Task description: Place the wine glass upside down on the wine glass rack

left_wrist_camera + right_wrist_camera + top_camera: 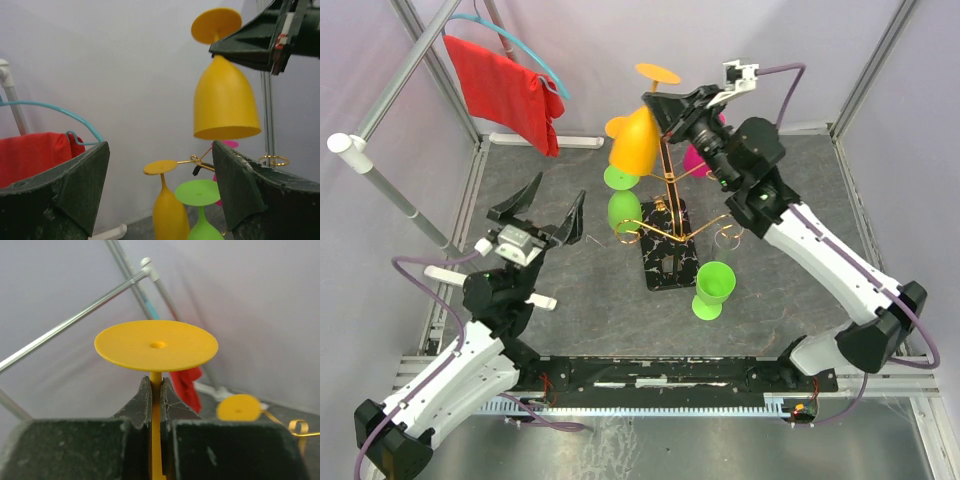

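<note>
The left gripper [560, 188] hovers empty, fingers spread, left of the thin gold wire wine glass rack [666, 268] on its black veined base. Beyond, the right gripper [156, 387] clamps the stem of the orange plastic wine glass [638, 140], axis vertical, mouth down, above the rack's far-left arms; it likely needs lowering.

Left arm [470, 365] and right arm [820, 255], flanking the wine glass rack [665, 270], are showing white shells, black joints, purple cables.
</note>
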`<state>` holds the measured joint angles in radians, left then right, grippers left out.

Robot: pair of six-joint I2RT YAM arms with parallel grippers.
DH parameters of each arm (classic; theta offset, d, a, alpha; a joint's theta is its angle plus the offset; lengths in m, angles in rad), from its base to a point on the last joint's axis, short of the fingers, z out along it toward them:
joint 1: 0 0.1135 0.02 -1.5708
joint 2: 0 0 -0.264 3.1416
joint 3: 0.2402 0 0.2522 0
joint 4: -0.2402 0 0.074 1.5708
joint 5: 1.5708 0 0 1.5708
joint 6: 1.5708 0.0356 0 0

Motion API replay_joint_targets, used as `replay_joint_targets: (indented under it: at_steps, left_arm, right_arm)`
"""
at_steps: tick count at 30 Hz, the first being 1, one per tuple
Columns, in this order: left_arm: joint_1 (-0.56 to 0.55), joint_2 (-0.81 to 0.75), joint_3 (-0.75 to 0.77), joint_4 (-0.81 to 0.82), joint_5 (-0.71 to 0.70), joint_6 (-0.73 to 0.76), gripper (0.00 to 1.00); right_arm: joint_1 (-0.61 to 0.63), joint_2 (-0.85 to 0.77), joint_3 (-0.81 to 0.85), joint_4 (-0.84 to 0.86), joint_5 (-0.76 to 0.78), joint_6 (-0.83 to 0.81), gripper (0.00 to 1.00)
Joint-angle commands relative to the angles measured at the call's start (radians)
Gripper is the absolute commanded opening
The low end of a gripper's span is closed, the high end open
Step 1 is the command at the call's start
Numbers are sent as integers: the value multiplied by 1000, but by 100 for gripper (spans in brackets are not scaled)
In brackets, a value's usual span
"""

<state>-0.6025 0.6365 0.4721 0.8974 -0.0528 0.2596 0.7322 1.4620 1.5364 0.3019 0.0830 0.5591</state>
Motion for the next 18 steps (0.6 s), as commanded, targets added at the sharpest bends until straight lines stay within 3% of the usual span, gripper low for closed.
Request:
replay_joint_targets:
  at_steps: [1, 8, 18]
  left_arm:
    - [-2, 47, 107, -180, -76, -54, 90]
    - [0, 132, 239, -367, -149, -122, 90]
    - [1, 74, 231, -418, -171, -169, 89]
  right_arm:
    - [-83, -103, 8, -103, 0, -242, 0]
    - [-235, -237, -32, -256, 12, -463, 1]
    - [-597, -462, -405, -234, -72, -441, 1]
